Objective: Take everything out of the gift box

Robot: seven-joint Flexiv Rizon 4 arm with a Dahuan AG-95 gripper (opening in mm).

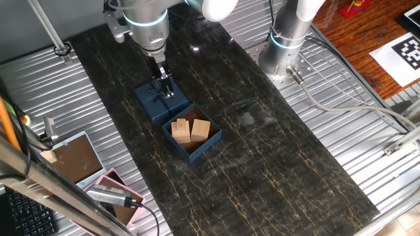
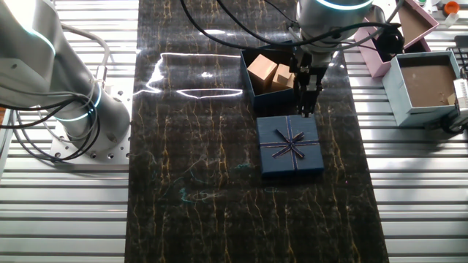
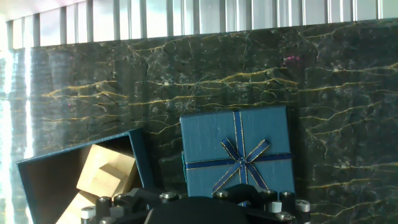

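The gift box [image 1: 176, 145] is open on the dark marble strip, with tan wooden blocks [image 1: 180, 129] [image 1: 201, 128] inside. It also shows in the other fixed view [image 2: 247, 77] with the blocks [image 2: 262, 71], and at the lower left of the hand view [image 3: 140, 155] with a block [image 3: 107, 169]. The flat navy lid with a bow [image 1: 152, 103] [image 2: 290, 146] [image 3: 236, 155] lies right beside the box. My gripper [image 1: 167, 94] [image 2: 306, 113] hangs over the lid's edge nearest the box, fingers wide open, nothing seen between them. The hand view hides the fingertips.
A pink-rimmed tray [image 1: 108, 187] [image 2: 398, 29] and a light blue box with a brown inside [image 1: 72, 157] [image 2: 424, 84] sit off the strip on the ribbed metal. A second arm's base [image 1: 289, 39] [image 2: 73, 109] stands at the strip's other side.
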